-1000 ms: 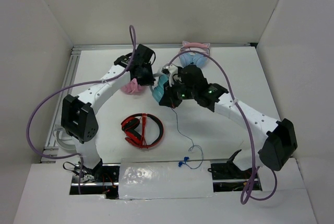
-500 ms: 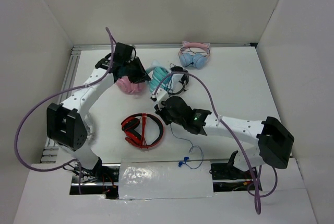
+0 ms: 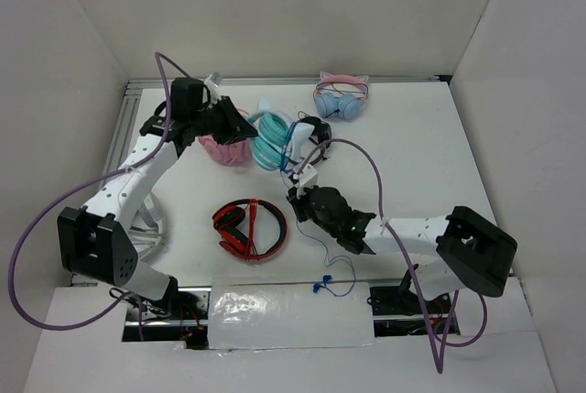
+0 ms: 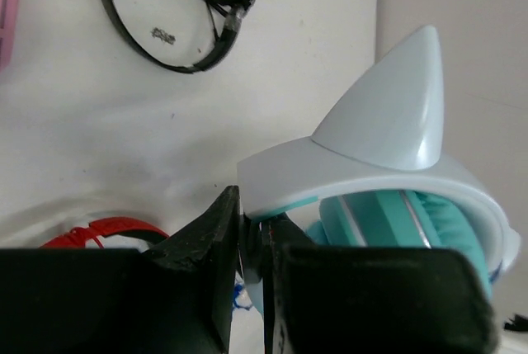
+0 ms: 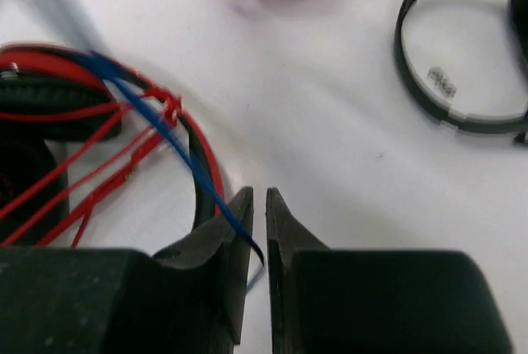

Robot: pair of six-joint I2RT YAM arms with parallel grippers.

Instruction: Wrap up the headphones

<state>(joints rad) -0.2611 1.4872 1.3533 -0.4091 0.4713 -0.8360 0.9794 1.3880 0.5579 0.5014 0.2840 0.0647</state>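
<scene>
The teal headphones [image 3: 270,139] with a white headband are held up over the back middle, next to the pink pair. My left gripper [image 3: 236,125] is shut on the white headband [image 4: 346,164], just below a cat ear [image 4: 396,106]; a teal ear cushion [image 4: 412,222] shows behind. In the left wrist view the gripper [image 4: 252,214] clamps the band's edge. My right gripper [image 3: 295,193] is shut on the thin blue cable [image 5: 177,143], low over the table beside the red headphones; in its own view the gripper [image 5: 257,197] has only a slit between the jaws. The cable's blue plug end [image 3: 320,286] lies at the near edge.
A red and black pair [image 3: 249,228] lies front of centre, also showing in the right wrist view [image 5: 49,115]. A pink pair [image 3: 229,147] sits left of the teal one. A black pair [image 3: 316,129] lies right of it. A light-blue pair with pink ears [image 3: 341,100] is at the back.
My left arm rose with the headband held. My right gripper dropped from beside the teal headphones, down the cable, and now sits beside the red pair.
</scene>
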